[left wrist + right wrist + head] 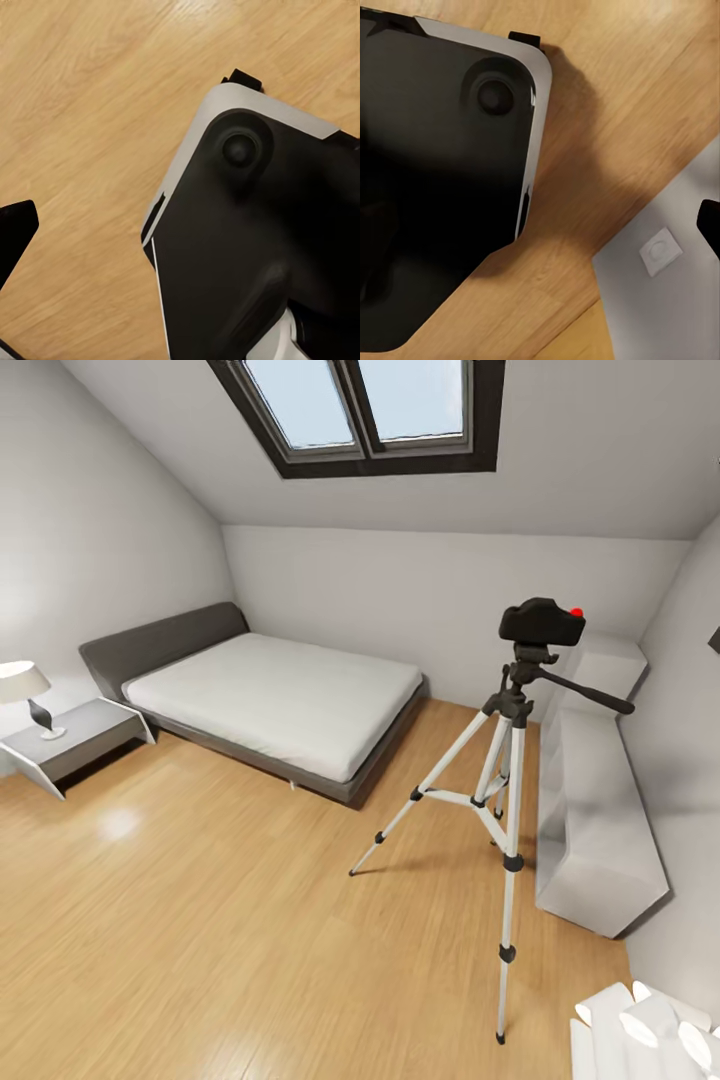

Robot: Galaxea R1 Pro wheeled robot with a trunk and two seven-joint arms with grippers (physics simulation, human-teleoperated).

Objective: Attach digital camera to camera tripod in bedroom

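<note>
Already the digital camera [542, 622] sits on the camera tripod [505, 780] beside the bed [280, 700]. We judge the task about done. We cannot tell either claw's state.

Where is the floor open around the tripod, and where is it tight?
Open: wooden floor between grey-framed bed and silver-legged camera tripod. Tight: strip between tripod and long white cabinet; white petal-shaped lamp crowds the near corner.

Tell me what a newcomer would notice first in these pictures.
First, the camera tripod standing on the wooden floor right of centre in the head view, with the black digital camera and its red button sitting on the head. Next, the grey-framed bed against the far wall, under the dark-framed skylight in the sloped ceiling.
</note>
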